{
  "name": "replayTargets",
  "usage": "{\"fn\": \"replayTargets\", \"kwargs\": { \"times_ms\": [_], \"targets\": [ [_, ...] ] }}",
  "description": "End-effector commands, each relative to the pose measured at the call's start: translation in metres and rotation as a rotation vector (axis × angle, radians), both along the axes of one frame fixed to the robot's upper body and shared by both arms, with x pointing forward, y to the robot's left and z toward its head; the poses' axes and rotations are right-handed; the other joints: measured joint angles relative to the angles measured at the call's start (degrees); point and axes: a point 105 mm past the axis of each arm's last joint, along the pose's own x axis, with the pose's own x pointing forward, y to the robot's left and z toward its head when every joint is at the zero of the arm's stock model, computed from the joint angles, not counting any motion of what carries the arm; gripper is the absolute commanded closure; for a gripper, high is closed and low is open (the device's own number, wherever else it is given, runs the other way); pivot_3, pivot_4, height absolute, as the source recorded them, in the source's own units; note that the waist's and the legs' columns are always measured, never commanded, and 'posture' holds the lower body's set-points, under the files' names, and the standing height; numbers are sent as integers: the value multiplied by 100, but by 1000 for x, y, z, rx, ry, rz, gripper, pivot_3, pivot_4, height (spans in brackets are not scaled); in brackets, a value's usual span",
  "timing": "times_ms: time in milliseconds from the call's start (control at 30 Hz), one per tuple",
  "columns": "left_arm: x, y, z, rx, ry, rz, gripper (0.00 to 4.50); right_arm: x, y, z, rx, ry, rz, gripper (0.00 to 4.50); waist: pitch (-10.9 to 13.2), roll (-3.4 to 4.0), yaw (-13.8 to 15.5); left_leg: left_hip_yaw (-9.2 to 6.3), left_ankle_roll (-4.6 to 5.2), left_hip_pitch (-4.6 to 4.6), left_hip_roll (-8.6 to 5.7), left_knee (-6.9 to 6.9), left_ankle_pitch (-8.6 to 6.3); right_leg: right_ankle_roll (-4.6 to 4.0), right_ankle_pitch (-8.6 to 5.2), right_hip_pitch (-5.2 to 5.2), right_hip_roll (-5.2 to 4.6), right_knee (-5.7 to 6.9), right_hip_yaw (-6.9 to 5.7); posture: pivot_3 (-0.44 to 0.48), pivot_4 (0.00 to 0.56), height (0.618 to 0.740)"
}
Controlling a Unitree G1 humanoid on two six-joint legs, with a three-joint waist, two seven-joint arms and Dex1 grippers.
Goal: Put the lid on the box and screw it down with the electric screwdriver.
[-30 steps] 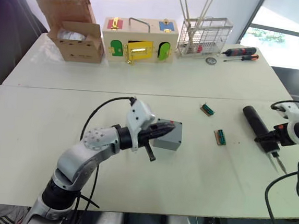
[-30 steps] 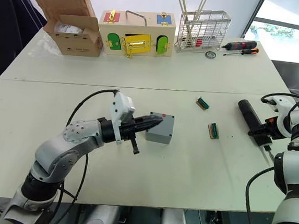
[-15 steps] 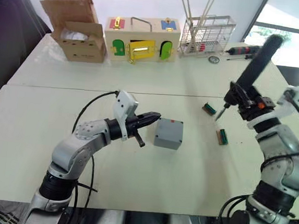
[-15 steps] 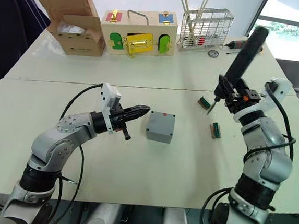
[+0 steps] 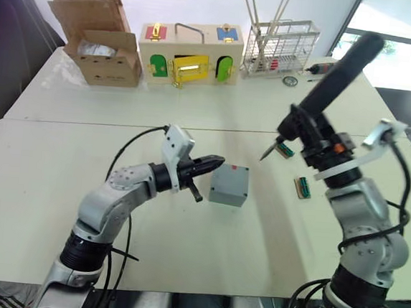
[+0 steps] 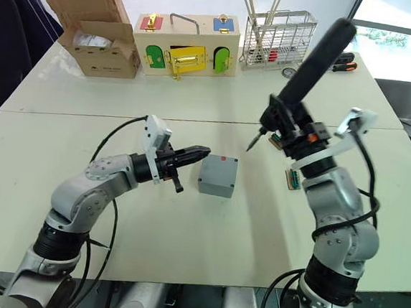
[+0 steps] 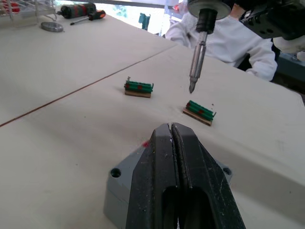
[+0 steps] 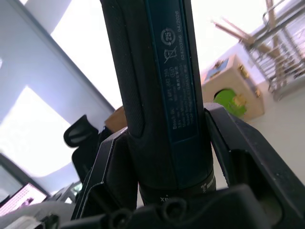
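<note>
Two white tables [image 5: 37, 182] butted together fill your workspace, with a seam running across between them. On the far one you have an open cardboard box [image 5: 100, 40], a wooden box with coloured doors [image 5: 191, 54], a wire rack [image 5: 281, 49] and two hand screwdrivers [image 6: 341, 62]. On the near table the grey box [image 5: 229, 185] sits with its lid [image 6: 219, 172] already on top; the small red mark shows on the far edge of its top face (the screw holes at the lid's corners are visible in the left wrist view). Your left gripper [image 5: 216, 161] lies low over the table, fingers pressed together with nothing between them, tips just beside the box's left edge; you cannot tell whether they touch it. Your right gripper [image 6: 291, 135] is clamped around the electric screwdriver [image 5: 332, 75], which is held up in the air and tilted, its bit pointing down and to the left, hanging above the table right of the box. Two small green connector pieces [image 5: 303, 187] lie on the table below it.
</note>
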Motion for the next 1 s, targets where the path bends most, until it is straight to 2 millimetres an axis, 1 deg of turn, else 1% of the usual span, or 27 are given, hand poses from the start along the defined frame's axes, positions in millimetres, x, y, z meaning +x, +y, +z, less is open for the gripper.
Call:
{"fn": "replayTargets", "kwargs": {
  "times_ms": [33,233,400,567,700,1000],
  "targets": [
    [-1,-5,2,8,-45,-11,4500,-5,4,15,-27,-99,5,2568,0,0,-13,-1,0,0,-1,0,0,0,0,0,0,0,-1,0,150,734],
    [0,-7,-13,51,-48,-13,4500,-1,4,10,-69,-103,-3,2568,0,0,-34,0,0,0,-2,-3,0,0,0,0,0,-1,-1,0,150,734],
    [2,-8,-17,54,-48,-4,4500,1,8,8,-85,-102,1,2568,0,0,-34,0,0,0,0,-3,0,0,0,-2,1,-1,-1,0,150,734],
    [0,-10,-21,60,-38,-18,4500,2,9,7,-105,-103,-2,2568,0,0,-31,0,0,0,0,-3,0,0,0,-1,1,-1,0,0,150,734],
    [-6,-11,-31,101,7,-56,4500,5,9,6,-126,-104,-10,2568,0,0,-33,0,0,0,-1,-3,0,0,0,-1,1,-2,-1,0,150,734],
    [-8,-12,-33,121,11,-66,4500,10,10,2,-137,-99,-11,2568,0,0,-31,-1,0,1,0,-2,0,0,0,1,1,-2,-1,0,150,734]
  ]
}}
